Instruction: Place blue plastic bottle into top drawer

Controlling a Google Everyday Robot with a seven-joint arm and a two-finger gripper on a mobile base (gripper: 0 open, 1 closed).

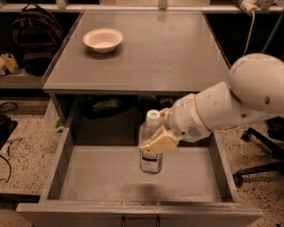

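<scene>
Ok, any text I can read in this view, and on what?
Label on the blue plastic bottle: dark print, too blurred to read.
The gripper, shut on that bottle over the top drawer: no markings.
White bowl on the tabletop: no text.

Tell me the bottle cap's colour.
White. The camera view shows the cap on the blue plastic bottle the gripper holds over the top drawer.

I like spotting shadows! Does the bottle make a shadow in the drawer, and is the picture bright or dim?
Camera view: yes, a soft dark shadow lies on the top drawer floor in front of the blue plastic bottle, held by the gripper over the drawer; camera view: dim, yellowish light, darkest under the tabletop.
</scene>
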